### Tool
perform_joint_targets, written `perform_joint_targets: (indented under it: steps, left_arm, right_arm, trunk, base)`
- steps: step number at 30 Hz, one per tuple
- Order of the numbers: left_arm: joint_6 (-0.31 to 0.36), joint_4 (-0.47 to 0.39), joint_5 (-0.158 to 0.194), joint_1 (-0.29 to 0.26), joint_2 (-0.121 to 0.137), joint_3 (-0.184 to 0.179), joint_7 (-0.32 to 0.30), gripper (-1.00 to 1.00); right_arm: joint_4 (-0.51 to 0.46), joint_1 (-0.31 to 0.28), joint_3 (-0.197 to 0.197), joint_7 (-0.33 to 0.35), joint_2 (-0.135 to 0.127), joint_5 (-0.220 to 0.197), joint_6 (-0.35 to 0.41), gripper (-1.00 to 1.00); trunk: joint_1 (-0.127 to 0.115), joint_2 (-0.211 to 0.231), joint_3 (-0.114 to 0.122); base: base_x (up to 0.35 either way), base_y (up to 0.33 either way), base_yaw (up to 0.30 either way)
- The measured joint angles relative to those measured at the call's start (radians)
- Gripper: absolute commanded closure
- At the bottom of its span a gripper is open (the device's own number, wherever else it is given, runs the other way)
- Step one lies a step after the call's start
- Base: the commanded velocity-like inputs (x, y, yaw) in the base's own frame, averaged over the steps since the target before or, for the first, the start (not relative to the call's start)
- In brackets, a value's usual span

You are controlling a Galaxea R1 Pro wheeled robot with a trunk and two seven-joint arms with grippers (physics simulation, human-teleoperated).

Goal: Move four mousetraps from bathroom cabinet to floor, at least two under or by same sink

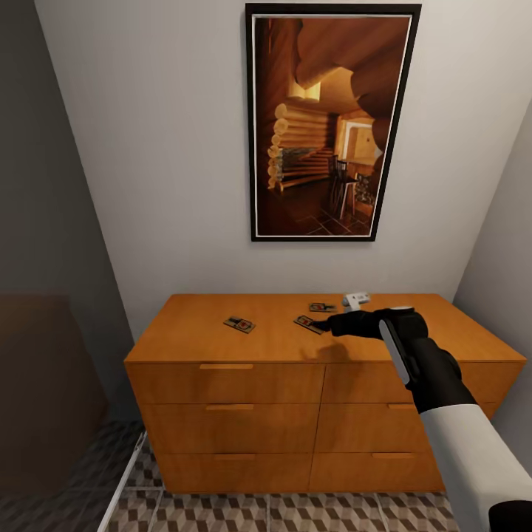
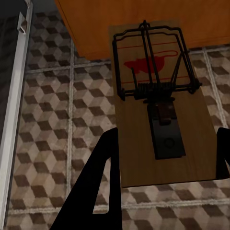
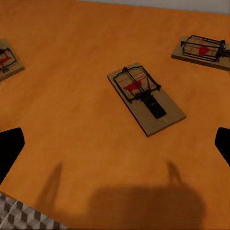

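The orange-brown cabinet [image 1: 273, 347] stands against the wall with three mousetraps on its flat top: one at the left [image 1: 240, 324], one in the middle [image 1: 308, 324] and one further back [image 1: 322, 307]. My right gripper [image 1: 325, 324] hovers low over the top, right beside the middle mousetrap [image 3: 146, 98]. It is open [image 3: 116, 146], with the fingers [image 3: 9, 148] spread wide on either side of that trap. My left gripper [image 2: 165, 163] is shut on a fourth mousetrap [image 2: 158, 124], holding it above the cube-patterned bathroom floor [image 2: 52, 124] in front of the cabinet's edge [image 2: 91, 28].
A small white part of my right wrist shows against the back right of the cabinet top. A large framed picture [image 1: 329, 122] hangs above. Walls close in on both sides, and a pale vertical strip [image 2: 17, 96] runs along the floor at the left.
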Motion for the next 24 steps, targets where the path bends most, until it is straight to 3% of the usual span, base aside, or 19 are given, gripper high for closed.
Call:
perform_joint_targets:
  steps: [14, 24]
  left_arm:
    - [0.0, 0.0, 0.0, 0.001, 0.0, 0.0, 0.0, 1.0]
    - [0.001, 0.0, 0.0, 0.001, 0.0, -0.001, 0.0, 1.0]
  right_arm:
    - [0.027, 0.0, 0.004, 0.044, -0.003, 0.0, -0.017, -1.0]
    - [0.045, 0.0, 0.038, 0.046, -0.005, 0.0, -0.047, -1.0]
  trunk:
    - [0.0, 0.0, 0.0]
    - [0.0, 0.0, 0.0]
  base:
    - [0.0, 0.0, 0.0]
    - [0.0, 0.0, 0.0]
